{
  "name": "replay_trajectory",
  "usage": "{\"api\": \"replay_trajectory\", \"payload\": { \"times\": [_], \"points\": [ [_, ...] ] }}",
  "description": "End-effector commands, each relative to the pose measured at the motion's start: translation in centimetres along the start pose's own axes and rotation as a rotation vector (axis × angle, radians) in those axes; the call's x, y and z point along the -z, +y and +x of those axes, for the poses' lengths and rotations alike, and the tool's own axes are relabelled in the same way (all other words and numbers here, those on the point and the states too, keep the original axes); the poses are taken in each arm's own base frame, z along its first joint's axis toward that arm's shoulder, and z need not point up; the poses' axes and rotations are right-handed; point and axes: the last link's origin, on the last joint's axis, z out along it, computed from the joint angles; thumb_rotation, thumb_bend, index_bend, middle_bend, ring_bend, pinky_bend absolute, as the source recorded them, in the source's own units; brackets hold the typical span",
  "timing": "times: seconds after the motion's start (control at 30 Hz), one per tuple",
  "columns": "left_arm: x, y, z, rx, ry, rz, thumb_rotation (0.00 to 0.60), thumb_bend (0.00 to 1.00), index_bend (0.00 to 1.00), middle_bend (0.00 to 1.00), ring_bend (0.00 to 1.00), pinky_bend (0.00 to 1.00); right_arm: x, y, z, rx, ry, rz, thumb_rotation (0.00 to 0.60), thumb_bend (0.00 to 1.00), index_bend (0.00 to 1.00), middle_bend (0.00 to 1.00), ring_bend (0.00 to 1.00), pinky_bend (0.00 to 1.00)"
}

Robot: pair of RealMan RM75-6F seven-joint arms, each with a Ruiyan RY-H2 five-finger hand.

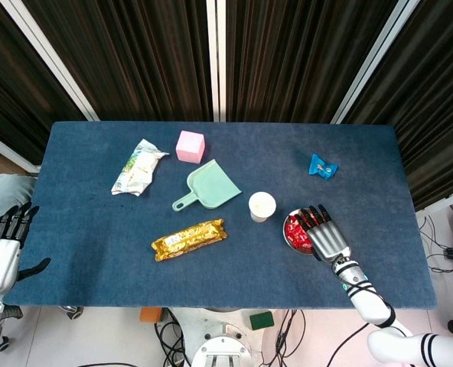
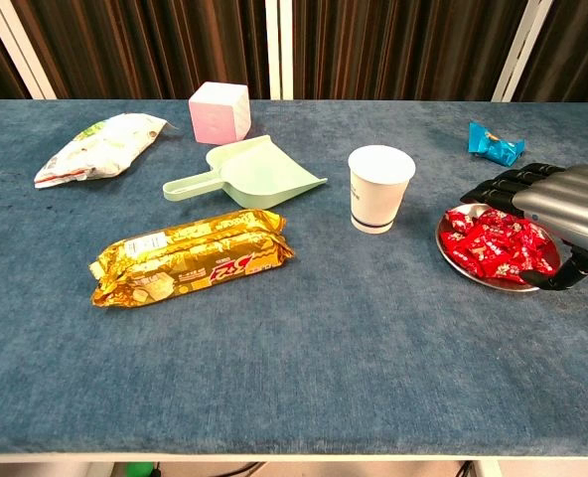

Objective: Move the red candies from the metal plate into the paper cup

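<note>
Red candies: all piled on metal plate, lower right.
Paper cup: looks empty.
Right hand: above plate, fingers apart, holding nothing.
Left: everything.

The candies lie on the metal plate near the tabletop's right edge, the paper cup just left of it, the right hand over the plate.

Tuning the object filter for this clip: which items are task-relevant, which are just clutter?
In the job: red candies, metal plate, paper cup, right hand hovering over the plate.

Just lying about: gold snack pack, green dustpan, pink cube, white-green bag, blue wrapper. Left hand idle off-table.
</note>
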Motion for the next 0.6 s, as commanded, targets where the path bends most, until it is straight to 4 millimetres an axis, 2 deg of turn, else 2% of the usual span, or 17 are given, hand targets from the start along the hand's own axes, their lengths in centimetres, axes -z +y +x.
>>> {"api": "replay_trajectory", "payload": {
  "times": [0.03,0.6],
  "points": [
    [0.05,0.03,-0.01,0.0,0.0,0.0,0.6,0.09,0.07,0.05,0.01,0.14,0.03,0.03,-0.05,0.001,0.0,0.0,0.6,0.34,0.03,0.04,0.0,0.0],
    [0.15,0.15,-0.07,-0.003,-0.001,-0.002,0.6,0.09,0.07,0.05,0.01,0.14,-0.24,-0.28,-0.3,0.017,-0.022,0.019,0.6,0.34,0.03,0.06,0.0,0.0]
  ]
}}
